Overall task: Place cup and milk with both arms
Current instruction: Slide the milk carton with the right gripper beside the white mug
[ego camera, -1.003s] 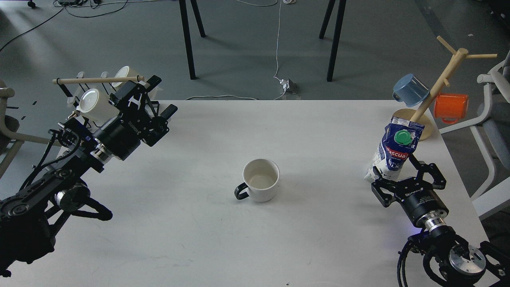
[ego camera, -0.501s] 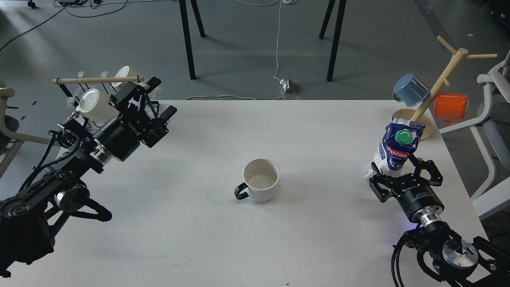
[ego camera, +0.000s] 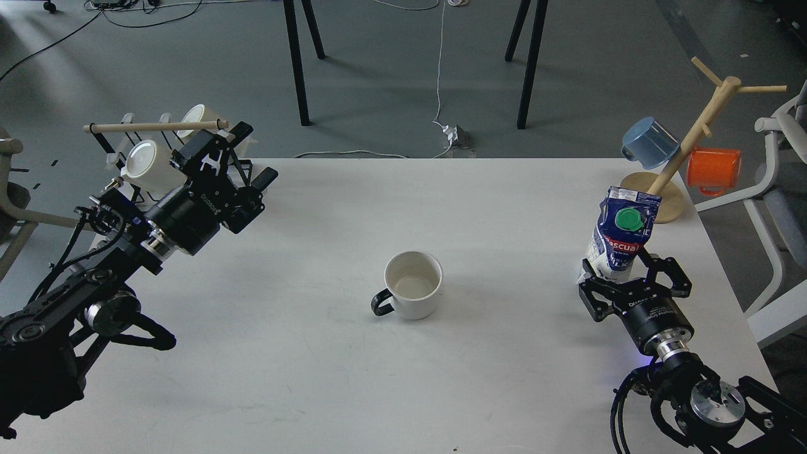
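Note:
A white cup point(ego camera: 413, 287) with a black handle stands upright in the middle of the white table point(ego camera: 315, 378). A blue and white milk carton point(ego camera: 621, 230) with a green cap stands near the right edge, leaning slightly. My right gripper point(ego camera: 626, 272) is open with its fingers on either side of the carton's base. My left gripper point(ego camera: 255, 152) is open and empty at the far left, above the table's back corner, well away from the cup.
A rack with white cups point(ego camera: 151, 165) and a wooden bar stands just behind my left gripper. A wooden mug tree point(ego camera: 687, 139) with a blue mug point(ego camera: 649, 142) and an orange mug point(ego camera: 714, 169) stands at the back right, behind the carton.
My right gripper has moved forward and left, closing in around the carton's base. The carton's top has shifted left and stands straighter. The left arm has barely moved.

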Controlling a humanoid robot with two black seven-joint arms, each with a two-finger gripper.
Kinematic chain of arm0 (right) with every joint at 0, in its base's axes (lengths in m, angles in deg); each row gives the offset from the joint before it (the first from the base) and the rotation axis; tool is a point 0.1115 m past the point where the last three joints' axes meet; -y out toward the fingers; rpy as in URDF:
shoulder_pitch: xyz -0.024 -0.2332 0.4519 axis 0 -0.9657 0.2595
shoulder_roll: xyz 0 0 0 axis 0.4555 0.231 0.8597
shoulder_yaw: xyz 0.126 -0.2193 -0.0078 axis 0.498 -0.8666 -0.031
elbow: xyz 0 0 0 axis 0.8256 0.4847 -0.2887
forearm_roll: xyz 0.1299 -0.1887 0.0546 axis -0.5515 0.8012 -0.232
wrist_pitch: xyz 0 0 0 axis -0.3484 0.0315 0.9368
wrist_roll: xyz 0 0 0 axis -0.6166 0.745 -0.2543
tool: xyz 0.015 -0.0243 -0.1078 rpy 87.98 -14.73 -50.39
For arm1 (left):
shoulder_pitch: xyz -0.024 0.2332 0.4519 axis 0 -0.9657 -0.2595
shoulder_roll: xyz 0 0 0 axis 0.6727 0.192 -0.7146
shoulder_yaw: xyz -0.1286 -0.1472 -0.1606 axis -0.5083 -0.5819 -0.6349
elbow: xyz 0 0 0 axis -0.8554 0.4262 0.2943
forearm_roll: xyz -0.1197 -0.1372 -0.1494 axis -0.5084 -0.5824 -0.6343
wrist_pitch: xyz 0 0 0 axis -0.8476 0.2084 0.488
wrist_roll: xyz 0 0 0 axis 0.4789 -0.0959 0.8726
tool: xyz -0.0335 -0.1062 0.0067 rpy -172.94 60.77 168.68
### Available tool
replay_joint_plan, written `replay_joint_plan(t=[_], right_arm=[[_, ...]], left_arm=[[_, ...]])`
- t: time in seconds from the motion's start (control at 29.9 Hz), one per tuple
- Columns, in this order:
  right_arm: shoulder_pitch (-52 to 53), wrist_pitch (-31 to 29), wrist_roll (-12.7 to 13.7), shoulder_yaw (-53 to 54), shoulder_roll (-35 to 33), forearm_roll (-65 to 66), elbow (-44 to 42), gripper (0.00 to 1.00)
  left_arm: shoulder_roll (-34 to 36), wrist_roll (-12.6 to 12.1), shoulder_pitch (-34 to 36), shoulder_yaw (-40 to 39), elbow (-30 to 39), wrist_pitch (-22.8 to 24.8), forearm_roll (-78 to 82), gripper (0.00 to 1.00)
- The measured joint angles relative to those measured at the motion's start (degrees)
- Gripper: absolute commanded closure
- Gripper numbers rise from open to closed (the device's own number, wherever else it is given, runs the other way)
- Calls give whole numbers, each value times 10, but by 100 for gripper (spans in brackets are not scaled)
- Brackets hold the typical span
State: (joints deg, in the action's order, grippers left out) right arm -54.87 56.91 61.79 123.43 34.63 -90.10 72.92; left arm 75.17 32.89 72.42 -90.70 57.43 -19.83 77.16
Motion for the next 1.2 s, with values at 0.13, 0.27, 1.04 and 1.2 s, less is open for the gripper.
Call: replay_joint_plan(t=[0.13,0.27,1.04,1.2], right_arm=[[-1,0,0,0,0,1,0,54],[-1,0,0,1,0,1,0,58],[2,0,4,-4,3,12,85,65],[-3,0,4,-7,14,60,103,65]], left_arm=[[0,0,0,0,0,0,0,6],[0,0,0,0,-1,0,1,6],[0,0,0,2,-4,0,1,6],[0,0,0,2,-4,0,1,6]])
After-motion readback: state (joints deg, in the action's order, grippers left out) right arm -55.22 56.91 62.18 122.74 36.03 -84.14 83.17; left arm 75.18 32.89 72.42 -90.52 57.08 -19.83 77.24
